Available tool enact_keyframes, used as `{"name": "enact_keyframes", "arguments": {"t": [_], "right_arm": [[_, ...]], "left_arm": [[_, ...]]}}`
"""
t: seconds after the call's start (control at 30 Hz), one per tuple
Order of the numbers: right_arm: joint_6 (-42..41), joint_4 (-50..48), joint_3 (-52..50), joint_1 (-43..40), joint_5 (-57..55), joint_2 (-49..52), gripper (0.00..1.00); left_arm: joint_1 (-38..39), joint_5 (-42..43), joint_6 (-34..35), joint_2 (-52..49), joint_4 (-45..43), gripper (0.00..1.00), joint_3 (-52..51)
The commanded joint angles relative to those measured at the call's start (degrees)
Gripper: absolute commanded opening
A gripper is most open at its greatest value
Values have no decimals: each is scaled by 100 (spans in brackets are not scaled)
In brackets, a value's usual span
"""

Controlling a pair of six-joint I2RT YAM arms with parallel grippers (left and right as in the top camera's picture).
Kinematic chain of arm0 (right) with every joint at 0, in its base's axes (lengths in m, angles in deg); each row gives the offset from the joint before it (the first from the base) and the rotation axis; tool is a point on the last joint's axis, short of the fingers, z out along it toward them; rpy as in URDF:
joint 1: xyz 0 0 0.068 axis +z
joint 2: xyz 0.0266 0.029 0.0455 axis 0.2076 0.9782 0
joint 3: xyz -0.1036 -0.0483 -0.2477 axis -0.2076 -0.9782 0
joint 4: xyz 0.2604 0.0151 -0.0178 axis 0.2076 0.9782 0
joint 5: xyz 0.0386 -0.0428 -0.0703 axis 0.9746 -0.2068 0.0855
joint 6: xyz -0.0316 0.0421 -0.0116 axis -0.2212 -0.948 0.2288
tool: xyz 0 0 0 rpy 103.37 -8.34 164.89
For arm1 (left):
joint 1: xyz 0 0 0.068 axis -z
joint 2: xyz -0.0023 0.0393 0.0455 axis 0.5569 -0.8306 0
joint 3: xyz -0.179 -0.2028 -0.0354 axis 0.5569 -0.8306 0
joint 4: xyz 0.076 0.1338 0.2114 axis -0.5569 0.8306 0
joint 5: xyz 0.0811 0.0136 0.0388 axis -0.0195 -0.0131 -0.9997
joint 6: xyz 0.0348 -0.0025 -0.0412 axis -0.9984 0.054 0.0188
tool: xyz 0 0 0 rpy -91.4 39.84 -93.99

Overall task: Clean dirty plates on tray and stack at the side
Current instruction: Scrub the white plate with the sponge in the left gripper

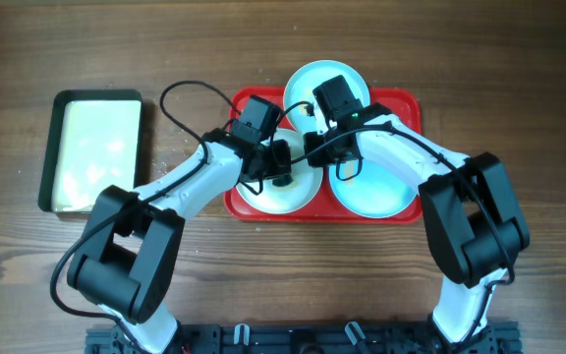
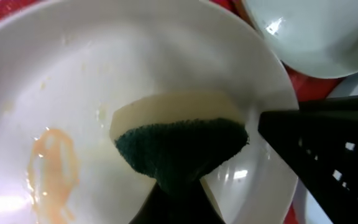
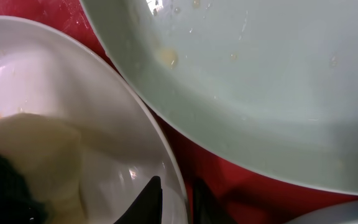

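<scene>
- I see the white plate (image 2: 135,56) at the lower left of the red tray (image 1: 406,106), with an orange smear (image 2: 53,167) on its floor.
- My left gripper (image 1: 279,165) is angled down, clamped on a yellow-and-green sponge (image 2: 179,134) touching that plate.
- My right gripper (image 3: 178,194) reaches in from the right, jaws astride the plate's rim.

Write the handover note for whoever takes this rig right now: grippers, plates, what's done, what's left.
Left gripper: jaws shut on the sponge, pressed on the white plate; an orange smear shows there.
Right gripper: jaws astride the white plate's rim, not yet clamped.
All three plates sit on the red tray: white near-left, light blue plate behind, second light blue plate near-right.
Done: nothing stacked. Left: finish white, scrub both blue, stack aside.
</scene>
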Motion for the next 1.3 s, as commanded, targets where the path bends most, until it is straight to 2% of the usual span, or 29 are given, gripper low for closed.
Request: {"name": "enact_keyframes", "arguments": {"t": [0.0, 0.17, 0.27, 0.33, 0.57, 0.63, 0.77, 0.87, 0.93, 1.03, 1.1, 1.27], "right_arm": [[-28, -13, -26, 9, 7, 59, 17], [-28, -9, -26, 9, 9, 59, 15], [-31, -4, -26, 9, 7, 59, 15], [-28, -4, -26, 7, 7, 59, 6], [-24, -2, -26, 7, 4, 59, 4], [-26, -4, -26, 7, 4, 59, 4], [-28, -7, -26, 7, 7, 59, 4], [-28, 0, -26, 7, 7, 59, 4], [-28, 11, -26, 7, 7, 59, 5], [-28, 9, -26, 7, 7, 59, 4], [-28, 9, -26, 7, 7, 59, 4], [-13, 15, -26, 7, 7, 57, 4]], "left_arm": [[42, -833, -378, -107, 92, 4, 46], [42, -1213, -380, -404, 83, 4, -153], [31, -2256, -378, -501, 450, 4, -168], [2, -2841, -378, -452, 632, 4, -168], [-7, -3237, -380, 323, 667, 4, -120], [-7, -2997, -361, 538, 656, 4, -120], [17, -282, -352, 345, 131, 4, -149], [94, -103, -323, 11, 4, 4, -149], [66, -645, -321, -164, 195, 4, -149], [-68, -2347, -321, -181, 872, 4, -146], [-177, -3082, -319, -153, 1169, 4, -146], [-363, -3541, -315, 413, 1309, 4, -63]]}}
